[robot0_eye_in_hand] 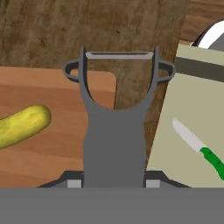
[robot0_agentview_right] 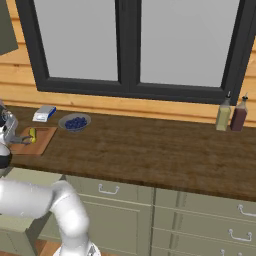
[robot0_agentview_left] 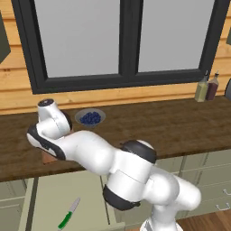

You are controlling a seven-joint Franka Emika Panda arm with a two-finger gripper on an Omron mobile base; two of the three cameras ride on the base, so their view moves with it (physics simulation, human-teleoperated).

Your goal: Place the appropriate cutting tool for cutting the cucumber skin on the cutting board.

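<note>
Clamped on the handle of the peeler (robot0_eye_in_hand: 114,127), the jaws of the gripper (robot0_eye_in_hand: 113,186) are being held over the near corner of the cutting board (robot0_eye_in_hand: 52,144). The peeler's forked head is being pointed away from the hand, with its blade bar lying over the dark wooden countertop (robot0_eye_in_hand: 109,30) just past the board's edge. The cucumber (robot0_eye_in_hand: 22,126) is lying on the board, to the left of the peeler in the hand view (apart from it, not touching). On the other side, a knife (robot0_eye_in_hand: 199,148) with a green handle is resting in an open drawer (robot0_agentview_left: 67,198) below the counter. A bowl of blueberries (robot0_agentview_right: 75,122) and a small white box (robot0_agentview_right: 44,114) are sitting behind the board, and two bottles (robot0_agentview_right: 231,114) are standing side by side at the far end.
</note>
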